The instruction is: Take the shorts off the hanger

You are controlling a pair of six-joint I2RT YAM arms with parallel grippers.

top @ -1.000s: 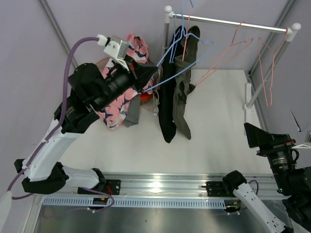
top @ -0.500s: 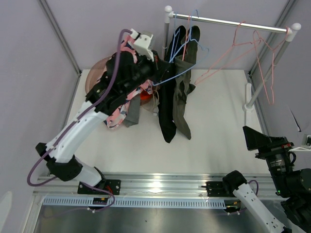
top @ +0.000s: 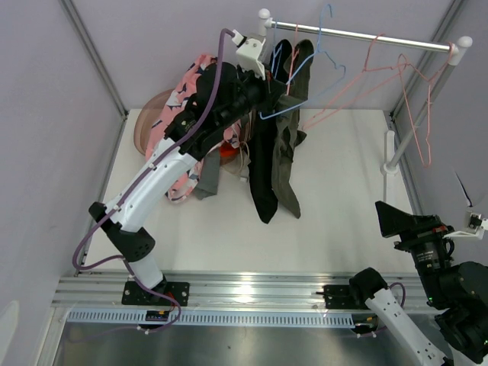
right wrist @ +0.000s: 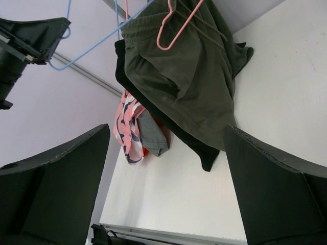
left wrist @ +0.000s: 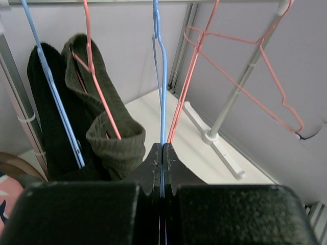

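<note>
Firstly, left hand [left wrist: 163, 153]: raised to the clothes rack, fingers pressed together on the wire of an empty blue hanger [left wrist: 162, 102], pinching its lower part.
Empty blue hanger: it runs straight up from the pinch toward the rail [top: 366, 36]. I cannot tell whether its hook sits on the rail.
Black shorts [top: 261, 175]: hung on the rack from a second blue hanger [left wrist: 56, 102], at the rail's left end, drooping down to the table [top: 343, 198].
Olive shorts [top: 286, 168]: hung on a pink hanger [left wrist: 99, 87] just beside the black pair and touching it, with the waistband folded over the wire.
Pink patterned shorts [top: 183, 91]: off the rack, heaped on the table left of the hanging pairs and partly hidden by the left arm.
Grey-green shorts [top: 207, 179]: in the same heap, at its near edge.
Orange shorts [top: 229, 152]: only a small patch shows, between the heap and the black pair.
Brown round rim [top: 149, 122]: behind the heap at the far left.
Bare pink hangers [top: 381, 69]: on the rail's right half.
Right hand [right wrist: 166, 127]: low at the near right, well apart from the rack, fingers spread wide, gripping nothing.
</note>
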